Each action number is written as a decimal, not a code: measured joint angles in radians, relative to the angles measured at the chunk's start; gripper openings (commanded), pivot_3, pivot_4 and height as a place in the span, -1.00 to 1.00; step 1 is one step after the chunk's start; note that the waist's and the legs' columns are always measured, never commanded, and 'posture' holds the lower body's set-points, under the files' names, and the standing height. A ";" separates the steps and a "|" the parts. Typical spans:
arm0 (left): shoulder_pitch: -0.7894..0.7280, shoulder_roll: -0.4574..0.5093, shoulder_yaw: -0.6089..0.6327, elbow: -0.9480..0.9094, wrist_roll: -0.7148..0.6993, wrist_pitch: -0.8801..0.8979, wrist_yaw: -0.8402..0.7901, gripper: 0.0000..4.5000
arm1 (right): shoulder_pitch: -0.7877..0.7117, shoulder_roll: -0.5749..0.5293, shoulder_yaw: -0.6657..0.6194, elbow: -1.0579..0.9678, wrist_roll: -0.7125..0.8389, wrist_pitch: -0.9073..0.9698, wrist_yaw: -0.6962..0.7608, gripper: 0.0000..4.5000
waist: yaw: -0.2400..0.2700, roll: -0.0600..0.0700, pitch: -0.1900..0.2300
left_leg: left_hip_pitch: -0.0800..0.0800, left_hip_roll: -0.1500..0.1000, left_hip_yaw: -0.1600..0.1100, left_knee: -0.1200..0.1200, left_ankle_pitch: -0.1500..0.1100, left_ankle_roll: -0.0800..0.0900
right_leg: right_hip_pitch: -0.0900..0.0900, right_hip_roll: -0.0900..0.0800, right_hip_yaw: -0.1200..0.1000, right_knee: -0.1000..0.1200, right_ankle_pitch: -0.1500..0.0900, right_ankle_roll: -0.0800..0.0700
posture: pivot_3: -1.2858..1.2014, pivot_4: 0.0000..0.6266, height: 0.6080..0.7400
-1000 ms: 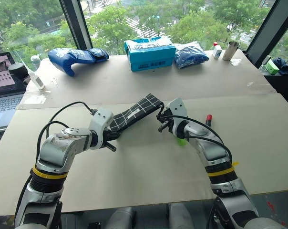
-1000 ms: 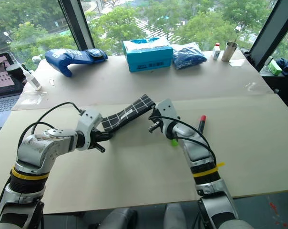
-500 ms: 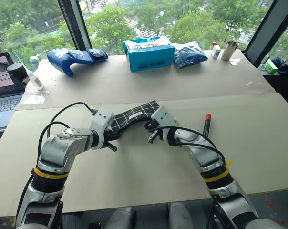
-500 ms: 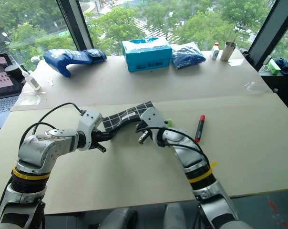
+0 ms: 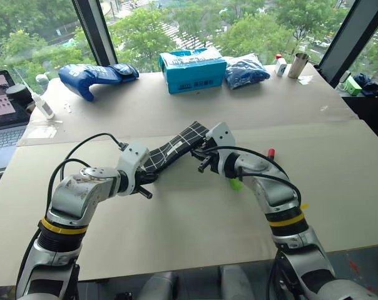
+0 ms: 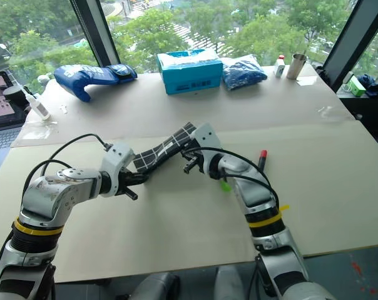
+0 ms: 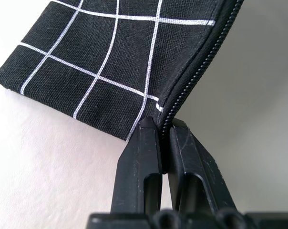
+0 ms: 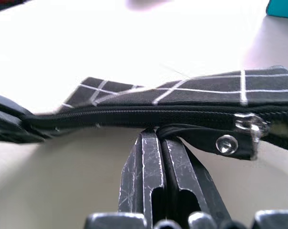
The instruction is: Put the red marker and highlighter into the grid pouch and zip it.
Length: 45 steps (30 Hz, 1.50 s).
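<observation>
The left gripper (image 7: 164,136) pinches the grid pouch (image 5: 176,147) corner at centre frame; the right gripper (image 8: 159,138) pinches its pull cord (image 8: 206,138). With the red marker (image 5: 271,152) and highlighter (image 5: 236,184) lying outside, zipping now risks sealing it empty

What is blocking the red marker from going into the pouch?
The grid pouch looks zipped shut along most of its edge, and the right arm lies between it and the red marker. Both grippers grip the pouch.
</observation>
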 measured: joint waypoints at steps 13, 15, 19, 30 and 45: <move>0.000 0.012 -0.006 0.018 0.002 -0.015 -0.007 -1.00 | 0.000 -0.017 0.198 0.019 -0.065 0.038 0.009 -0.98 | -0.001 0.000 0.000 | 0.000 -0.001 0.001 0.001 0.000 0.000 | -0.001 0.000 0.001 0.000 0.000 0.000 | 0.03 -0.52 1.00; 0.000 0.012 -0.006 0.017 0.002 -0.015 -0.007 -1.00 | -0.001 -0.028 0.194 0.022 -0.063 0.037 0.020 -0.98 | 0.000 0.000 0.000 | 0.000 -0.001 0.001 0.001 0.000 0.000 | 0.000 0.000 0.001 0.000 0.000 0.000 | 0.03 -0.52 1.00; 0.001 0.010 -0.006 0.016 0.000 -0.015 -0.007 -1.00 | -0.039 -0.036 0.105 0.062 -0.042 0.037 0.016 -0.98 | 0.000 0.000 0.000 | 0.000 -0.001 0.001 0.001 0.000 0.000 | 0.000 0.000 0.002 0.000 0.000 0.000 | 0.03 -0.52 1.00; 0.005 0.009 -0.009 0.014 -0.004 -0.021 -0.007 -1.00 | -0.045 0.012 0.112 0.018 -0.005 0.077 0.030 -0.98 | -0.001 0.000 0.000 | 0.000 -0.001 0.001 0.001 0.000 0.000 | -0.001 0.000 0.002 0.000 0.000 0.000 | 0.03 -0.52 1.00; 0.000 0.008 -0.019 0.041 -0.005 -0.039 -0.008 -1.00 | -0.097 -0.022 0.207 0.162 -0.052 0.015 0.072 -0.98 | -0.001 0.000 0.000 | 0.000 -0.001 0.001 0.001 0.001 -0.001 | 0.000 0.000 0.002 0.000 0.001 0.000 | 0.03 -0.52 1.00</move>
